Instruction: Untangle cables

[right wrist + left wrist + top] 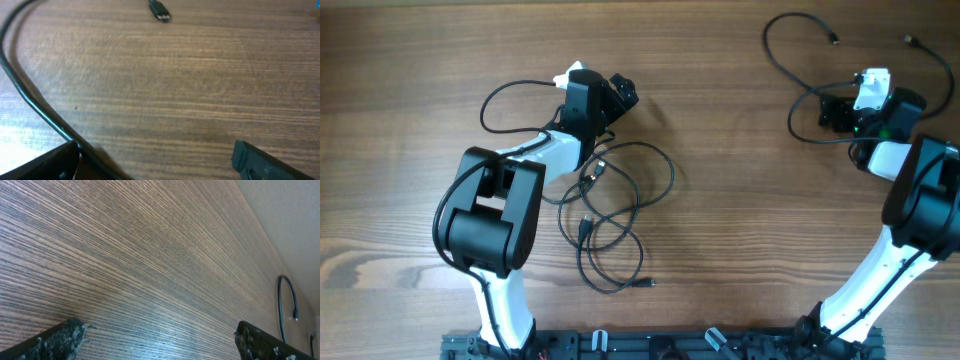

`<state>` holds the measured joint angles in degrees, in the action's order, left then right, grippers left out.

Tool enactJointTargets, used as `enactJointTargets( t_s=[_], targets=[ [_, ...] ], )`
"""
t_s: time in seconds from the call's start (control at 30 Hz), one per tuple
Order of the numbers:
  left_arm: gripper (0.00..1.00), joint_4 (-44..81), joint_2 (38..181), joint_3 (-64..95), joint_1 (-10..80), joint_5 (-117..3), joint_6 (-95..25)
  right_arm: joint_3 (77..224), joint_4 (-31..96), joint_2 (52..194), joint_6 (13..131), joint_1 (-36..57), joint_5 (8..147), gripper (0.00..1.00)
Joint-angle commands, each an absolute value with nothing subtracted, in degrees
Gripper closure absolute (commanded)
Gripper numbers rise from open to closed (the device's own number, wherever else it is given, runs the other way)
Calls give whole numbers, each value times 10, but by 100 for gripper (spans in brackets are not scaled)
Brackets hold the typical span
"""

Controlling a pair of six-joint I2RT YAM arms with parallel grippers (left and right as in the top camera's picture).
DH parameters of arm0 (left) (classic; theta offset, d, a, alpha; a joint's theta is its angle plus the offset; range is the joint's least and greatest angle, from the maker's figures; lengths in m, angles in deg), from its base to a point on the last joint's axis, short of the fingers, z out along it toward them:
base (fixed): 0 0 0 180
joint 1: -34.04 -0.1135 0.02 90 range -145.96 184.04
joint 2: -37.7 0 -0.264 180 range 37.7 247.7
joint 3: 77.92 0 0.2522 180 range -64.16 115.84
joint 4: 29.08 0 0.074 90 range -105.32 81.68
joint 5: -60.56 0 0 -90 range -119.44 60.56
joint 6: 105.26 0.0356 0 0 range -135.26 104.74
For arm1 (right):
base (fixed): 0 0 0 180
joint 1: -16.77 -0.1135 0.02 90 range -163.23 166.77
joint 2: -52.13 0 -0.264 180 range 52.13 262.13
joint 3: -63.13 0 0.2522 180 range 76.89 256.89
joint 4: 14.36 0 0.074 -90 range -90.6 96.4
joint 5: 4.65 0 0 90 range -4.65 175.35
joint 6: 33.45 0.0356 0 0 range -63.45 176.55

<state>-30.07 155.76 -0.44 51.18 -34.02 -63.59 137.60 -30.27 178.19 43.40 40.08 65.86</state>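
The left gripper (625, 92) hangs over bare table (720, 250), fingers spread wide and holding nothing. Just nearer, beside that arm's wrist, the tangled cables (610, 215) lie flat in overlapping thin black loops. The bunch is longer near-to-far than across, and a plug (649, 284) at its near end points right. At far right a lone cable (775, 55) sweeps in a wide arc past the right gripper (832, 112). Its jaws are spread too, and the cord passes beside one of them, unclamped.

The brown striped-grain wooden desk (740, 250) is smooth with a faint sheen. The thin black cables (35, 106) look like smooth, slightly glossy plastic.
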Motion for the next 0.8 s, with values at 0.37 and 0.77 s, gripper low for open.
enactJointTargets(
  t_s=[0.37, 0.77],
  targets=[
    [0, -270, 1600, -38, 503, -311, -635, 1373, -159, 1801, 481, 398, 655, 0],
    [0, -271, 1600, -38, 503, -310, -635, 1373, 94, 1543, 370, 403, 792, 0]
  ],
)
